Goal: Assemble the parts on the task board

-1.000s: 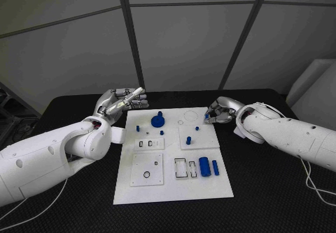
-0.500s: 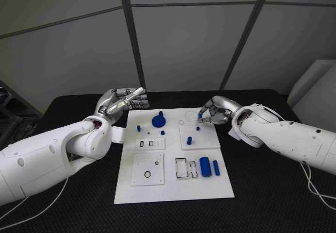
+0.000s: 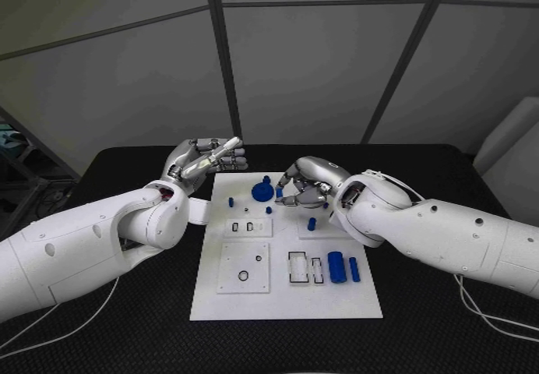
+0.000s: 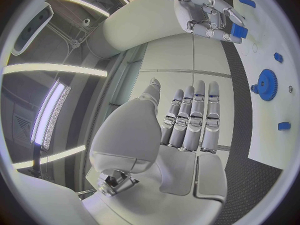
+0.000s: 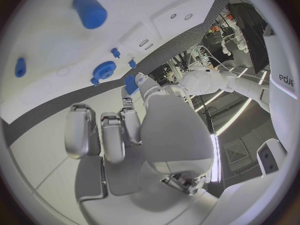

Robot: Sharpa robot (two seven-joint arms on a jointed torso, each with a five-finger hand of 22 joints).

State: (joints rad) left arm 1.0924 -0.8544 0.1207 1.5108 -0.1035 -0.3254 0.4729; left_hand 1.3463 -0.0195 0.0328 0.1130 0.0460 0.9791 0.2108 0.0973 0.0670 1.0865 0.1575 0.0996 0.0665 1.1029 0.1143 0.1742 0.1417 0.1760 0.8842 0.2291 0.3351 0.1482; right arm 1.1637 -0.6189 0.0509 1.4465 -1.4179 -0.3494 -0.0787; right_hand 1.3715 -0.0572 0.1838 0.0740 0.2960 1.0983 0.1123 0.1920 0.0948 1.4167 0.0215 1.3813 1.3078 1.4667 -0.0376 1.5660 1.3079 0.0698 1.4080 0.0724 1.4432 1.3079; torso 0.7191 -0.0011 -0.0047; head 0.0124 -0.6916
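The left hand (image 3: 206, 158) hangs above the black tabletop (image 3: 112, 312) just off the far left corner of the flat white rectangular task board (image 3: 287, 300); its silver fingers (image 4: 190, 117) lie straight and side by side, thumb out at an angle, holding nothing. On the board's left side, moving toward the robot, there are a small blue peg (image 3: 231, 202), a raised white plate with two slots (image 3: 244, 227) and a larger raised plate with a dark ring (image 3: 243, 267). Near the far edge stands a blue toothed gear with a knob beside its rim. Just beside it, the right hand (image 3: 303, 183) is raised over the board's far middle, fingers curled in, pinching a small blue block (image 4: 238, 31) at its fingertips. Nearer the robot are a short upright blue pin (image 3: 311, 224), a white frame with rectangular cut-outs (image 3: 304, 267), a thick blue cylinder (image 3: 336, 267) lying flat, and a thinner blue bar (image 3: 354, 269) touching or just beside it.
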